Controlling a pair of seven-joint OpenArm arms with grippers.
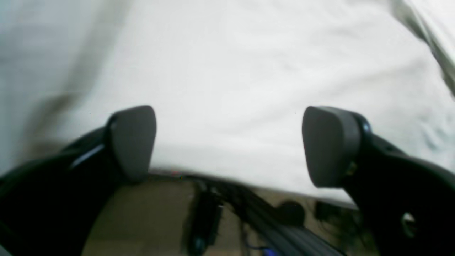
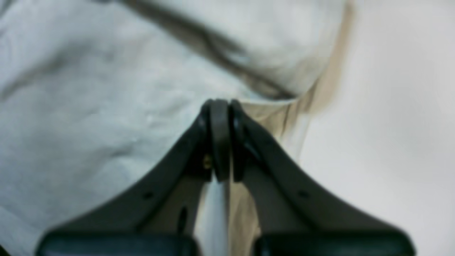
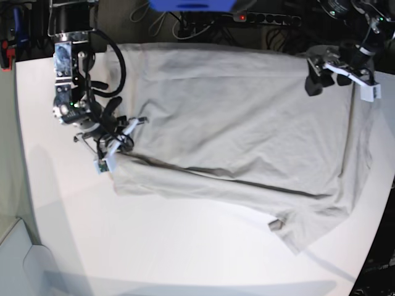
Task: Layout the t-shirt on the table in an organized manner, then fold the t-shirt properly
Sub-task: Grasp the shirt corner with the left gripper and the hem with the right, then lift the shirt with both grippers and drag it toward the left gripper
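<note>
The light grey-beige t-shirt (image 3: pixel 247 123) lies spread over the white table (image 3: pixel 185 246), with a long crease running across its lower part and a folded corner at the near right. My right gripper (image 3: pixel 116 148) sits at the shirt's left edge. In the right wrist view its pads (image 2: pixel 220 106) are pressed together on a fold of the t-shirt (image 2: pixel 89 124), beside bare table (image 2: pixel 391 142). My left gripper (image 3: pixel 318 80) hovers over the shirt's far right corner. Its pads (image 1: pixel 133 142) stand wide apart above the t-shirt (image 1: pixel 249 71) with nothing between them.
A power strip with cables (image 3: pixel 271 17) and a blue object (image 3: pixel 191 5) lie beyond the far edge. The shirt's right side reaches the table's right edge (image 3: pixel 386 185). Floor and dark cables (image 1: pixel 249 220) show under the left gripper.
</note>
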